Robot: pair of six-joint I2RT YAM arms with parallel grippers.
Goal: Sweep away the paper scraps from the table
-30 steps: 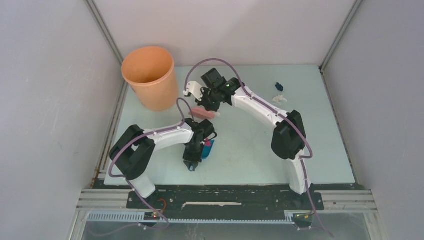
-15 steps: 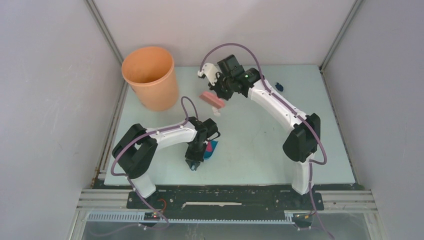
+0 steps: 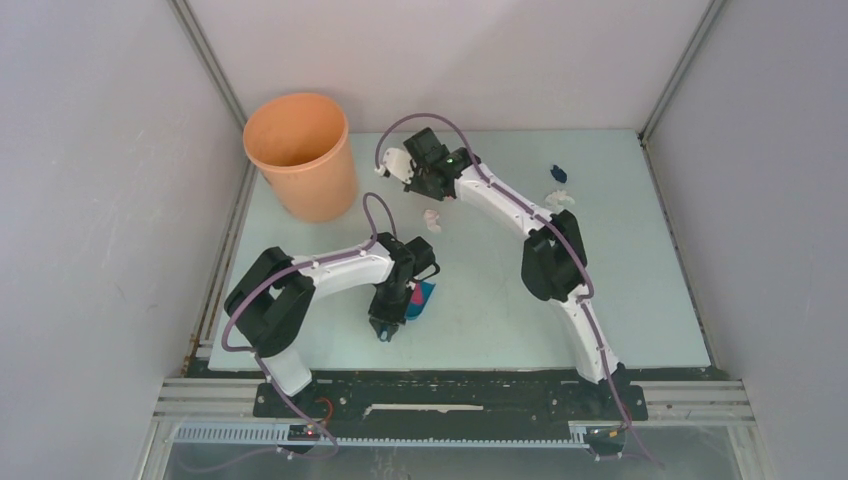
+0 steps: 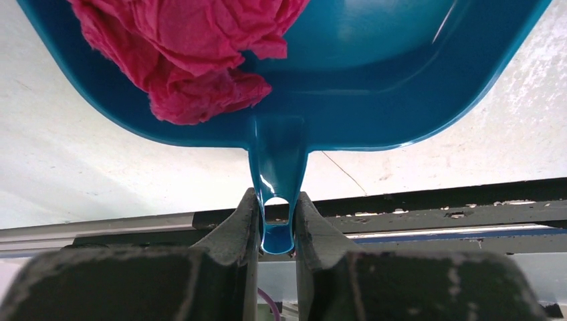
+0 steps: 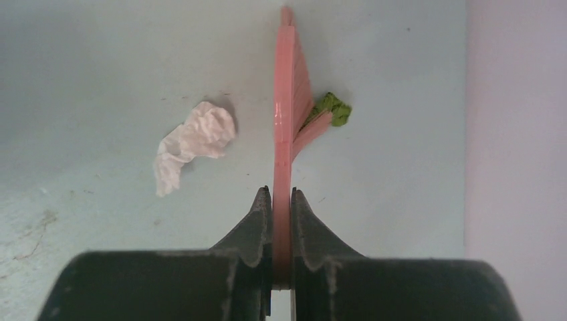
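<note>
Paper scraps [image 3: 560, 198] sit in several spots on the pale green bench [image 3: 500, 310]. A white scrap [image 3: 432, 217] lies just off the bench's middle toward 11 o'clock, on the 6 o'clock side of the right arm's wrist. Out at 2 o'clock, near the far right corner, a dark blue scrap [image 3: 557, 173] and a second white scrap [image 3: 562, 198] lie near each other, well apart from both arms. A magenta scrap [image 4: 194, 53] rests crumpled inside the blue dustpan [image 4: 388, 80], which lies at 7 o'clock from the middle with its handle pointing back toward the arm bases. The left fingers [image 4: 249, 221] press on either side of that handle's end, pinching it. The right fingers [image 5: 262, 215] pinch the handle of the pink brush [image 5: 283, 100], which the wrist camera sees edge-on, reaching away toward the bench top. In that wrist view the white scrap lies at 9 o'clock of the brush, apart from it. A green scrap [image 5: 332, 108] sits at 3 o'clock, touching the bent bristles and close to the grey wall [image 5: 515, 134]. An orange bucket [image 3: 300, 155] stands upright in the 10 o'clock corner, open end up.
</note>
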